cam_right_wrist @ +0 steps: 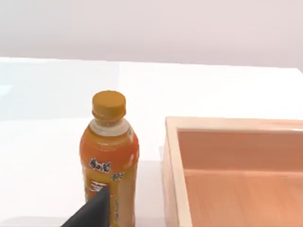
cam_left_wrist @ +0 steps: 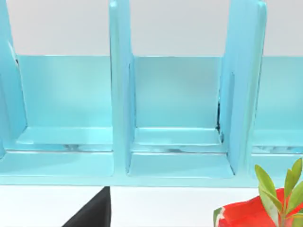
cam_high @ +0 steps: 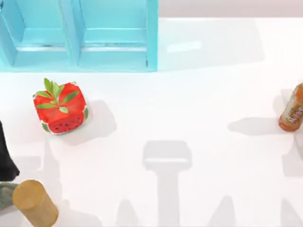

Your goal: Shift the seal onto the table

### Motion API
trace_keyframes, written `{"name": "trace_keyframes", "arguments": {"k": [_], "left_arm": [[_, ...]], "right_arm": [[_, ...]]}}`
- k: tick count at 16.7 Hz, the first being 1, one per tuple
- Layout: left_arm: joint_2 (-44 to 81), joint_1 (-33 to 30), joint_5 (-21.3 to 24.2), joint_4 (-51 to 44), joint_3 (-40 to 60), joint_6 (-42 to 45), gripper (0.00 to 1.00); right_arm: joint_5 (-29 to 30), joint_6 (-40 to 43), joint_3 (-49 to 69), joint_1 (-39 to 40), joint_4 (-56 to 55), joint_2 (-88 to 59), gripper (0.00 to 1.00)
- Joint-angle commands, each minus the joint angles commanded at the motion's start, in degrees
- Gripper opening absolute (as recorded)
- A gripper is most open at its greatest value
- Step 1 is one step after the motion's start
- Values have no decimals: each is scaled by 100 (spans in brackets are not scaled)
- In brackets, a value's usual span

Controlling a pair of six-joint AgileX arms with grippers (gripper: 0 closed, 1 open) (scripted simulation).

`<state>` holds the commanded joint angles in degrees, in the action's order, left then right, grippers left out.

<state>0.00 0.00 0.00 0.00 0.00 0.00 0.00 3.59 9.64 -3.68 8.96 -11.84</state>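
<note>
The picture's edges cut off the orange bottle (cam_high: 292, 109) and wooden cylinder (cam_high: 34, 202)

— What finishes does my top camera record?
— A smooth white table (cam_high: 199, 123), a glossy painted light blue cabinet (cam_high: 85, 42), a pale wooden cylinder (cam_high: 35, 202).
— And my wrists?
— A glossy orange plastic bottle (cam_right_wrist: 110, 156) beside a matt, light wooden tray (cam_right_wrist: 177, 161); a shiny watermelon cube (cam_left_wrist: 246, 215).

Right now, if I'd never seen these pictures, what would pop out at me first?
Probably the bright red watermelon cube with green leaves, sitting on the white table's left side, in front of the light blue cabinet. Next, the orange bottle at the right edge and the wooden cylinder at the bottom-left corner.
</note>
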Motion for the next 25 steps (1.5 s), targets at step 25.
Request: {"name": "trace_keyframes", "arguments": {"k": [25], "left_arm": [[0,0,0,0,0,0,100]], "right_arm": [[-1,2525,6760,-2560,6237,-8401,100]]}}
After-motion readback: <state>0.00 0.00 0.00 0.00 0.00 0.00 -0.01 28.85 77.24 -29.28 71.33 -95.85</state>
